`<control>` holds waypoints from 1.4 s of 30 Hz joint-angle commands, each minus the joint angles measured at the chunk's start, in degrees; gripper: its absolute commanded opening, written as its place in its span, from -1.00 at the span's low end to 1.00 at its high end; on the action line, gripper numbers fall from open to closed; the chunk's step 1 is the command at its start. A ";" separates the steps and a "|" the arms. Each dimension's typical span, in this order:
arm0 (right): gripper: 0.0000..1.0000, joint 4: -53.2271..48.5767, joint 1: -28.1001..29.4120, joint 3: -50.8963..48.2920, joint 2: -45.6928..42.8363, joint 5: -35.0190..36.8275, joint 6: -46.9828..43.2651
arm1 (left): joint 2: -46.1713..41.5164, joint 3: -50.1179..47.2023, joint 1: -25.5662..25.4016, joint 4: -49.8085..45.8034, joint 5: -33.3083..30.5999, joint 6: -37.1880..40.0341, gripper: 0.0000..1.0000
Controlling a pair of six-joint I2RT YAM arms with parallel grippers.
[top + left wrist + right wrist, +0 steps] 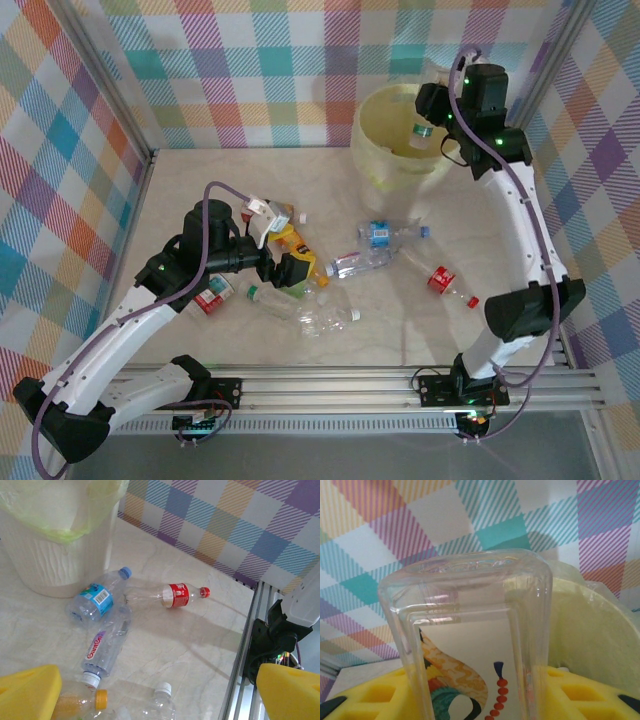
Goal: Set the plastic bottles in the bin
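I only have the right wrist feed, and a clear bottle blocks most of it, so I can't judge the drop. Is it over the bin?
Observer: Yes. From the top camera, the right gripper holds the bottle inside the bin's rim outline.
Operator: Which bottle lies closest to my arm?
Observer: The red-labelled bottle, lying on the table just left of the right arm.
Operator: And the left side?
Observer: The left gripper hangs open over bottles left of the table's centre.

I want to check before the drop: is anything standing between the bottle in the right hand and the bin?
Nothing visible does. In the top view, the right hand holds the clear bottle over the open mouth of the bin. No lid or other thing lies between them.
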 commanded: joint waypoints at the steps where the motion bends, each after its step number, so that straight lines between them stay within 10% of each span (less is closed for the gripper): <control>1: -0.02 -0.83 -0.75 3.86 3.25 1.90 0.52 | -0.05 0.62 -0.63 0.57 -0.17 0.06 1.00; 16: 0.04 -5.78 -2.61 1.54 11.36 2.76 1.10 | 0.19 0.62 -0.64 0.36 -0.47 0.24 1.00; 24: 0.39 -7.64 -2.61 1.27 11.11 2.39 1.42 | 0.34 0.71 -0.57 0.29 -0.34 0.07 1.00; 42: 0.67 -3.26 -2.61 -2.48 -0.24 -5.44 -5.32 | 0.29 0.79 -0.64 0.53 -0.41 -0.36 1.00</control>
